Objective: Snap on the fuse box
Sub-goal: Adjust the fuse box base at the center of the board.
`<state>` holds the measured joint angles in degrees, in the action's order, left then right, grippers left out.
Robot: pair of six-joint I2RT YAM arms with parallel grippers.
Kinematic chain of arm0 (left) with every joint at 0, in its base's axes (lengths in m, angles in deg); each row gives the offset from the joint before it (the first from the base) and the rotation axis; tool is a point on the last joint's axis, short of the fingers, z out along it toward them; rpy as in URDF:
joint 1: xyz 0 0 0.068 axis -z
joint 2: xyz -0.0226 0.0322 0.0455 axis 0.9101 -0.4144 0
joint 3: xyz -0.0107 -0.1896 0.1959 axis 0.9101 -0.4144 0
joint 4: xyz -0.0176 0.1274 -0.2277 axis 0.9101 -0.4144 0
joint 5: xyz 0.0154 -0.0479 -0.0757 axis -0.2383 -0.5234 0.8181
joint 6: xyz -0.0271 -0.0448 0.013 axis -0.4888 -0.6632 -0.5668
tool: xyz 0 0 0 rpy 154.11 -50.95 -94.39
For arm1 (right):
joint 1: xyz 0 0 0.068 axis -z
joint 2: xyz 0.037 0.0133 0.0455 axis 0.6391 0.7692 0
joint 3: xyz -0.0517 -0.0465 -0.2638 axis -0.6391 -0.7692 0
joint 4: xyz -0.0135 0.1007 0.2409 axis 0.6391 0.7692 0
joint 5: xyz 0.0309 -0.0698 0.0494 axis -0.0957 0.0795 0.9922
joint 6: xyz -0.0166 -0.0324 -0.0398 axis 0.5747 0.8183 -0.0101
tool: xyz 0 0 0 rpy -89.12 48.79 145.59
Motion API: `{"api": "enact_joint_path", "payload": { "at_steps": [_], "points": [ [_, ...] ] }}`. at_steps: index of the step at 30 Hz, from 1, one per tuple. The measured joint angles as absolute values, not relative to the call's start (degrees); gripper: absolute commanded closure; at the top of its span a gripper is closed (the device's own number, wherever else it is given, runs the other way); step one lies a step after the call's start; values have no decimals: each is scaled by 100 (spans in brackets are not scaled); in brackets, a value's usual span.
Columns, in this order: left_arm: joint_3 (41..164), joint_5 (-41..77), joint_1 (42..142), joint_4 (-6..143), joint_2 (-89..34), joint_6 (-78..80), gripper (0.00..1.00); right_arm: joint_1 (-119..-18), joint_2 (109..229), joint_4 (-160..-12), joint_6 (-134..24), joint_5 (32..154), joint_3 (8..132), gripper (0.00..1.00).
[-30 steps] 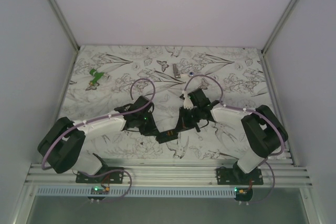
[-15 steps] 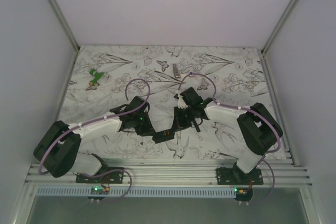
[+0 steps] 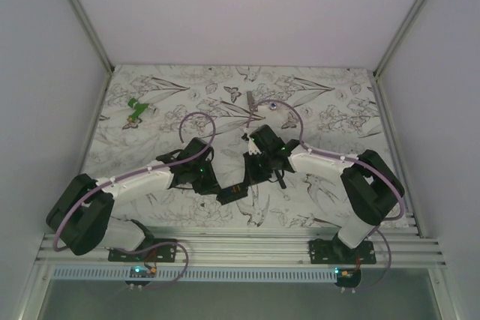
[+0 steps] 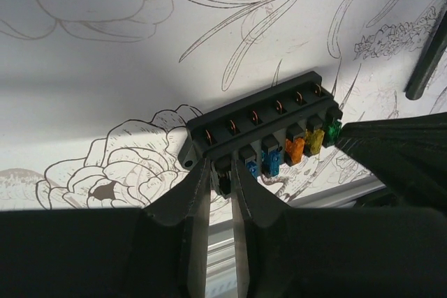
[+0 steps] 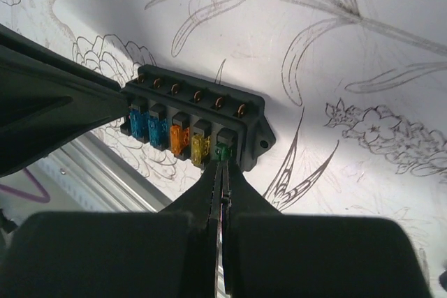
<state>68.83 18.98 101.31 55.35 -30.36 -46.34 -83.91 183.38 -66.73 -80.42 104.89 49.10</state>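
Table (image 3: 360, 110): floral line print. Back left, a small green object (image 3: 137, 109). Left gripper (image 4: 221, 172) reaches in from the left, jaws a narrow gap apart, pinching the black piece at the end of the fuse box (image 4: 258, 120). Fuse box sits near the front edge, centre, between both grippers; its row shows blue, orange, yellow and green fuses. Right gripper (image 5: 221, 165): jaws pressed together, tips against the green fuse (image 5: 222, 150). Back centre, a grey oblong piece (image 3: 250, 100).
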Motion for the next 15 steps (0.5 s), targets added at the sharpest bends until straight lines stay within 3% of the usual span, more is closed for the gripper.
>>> {"api": "enact_joint_path", "payload": {
  "at_steps": [5, 15],
  "points": [
    [7003, 1721, 10157, 5319, -3036, -4510, 79, -8384, 18366, -6514, -7767, 10282, 5196, 89],
    [7230, 1559, 10190, 5122, -3016, -4359, 57, -8382, 17966, -6531, -7620, 10386, 5467, 73]
  ]
}}
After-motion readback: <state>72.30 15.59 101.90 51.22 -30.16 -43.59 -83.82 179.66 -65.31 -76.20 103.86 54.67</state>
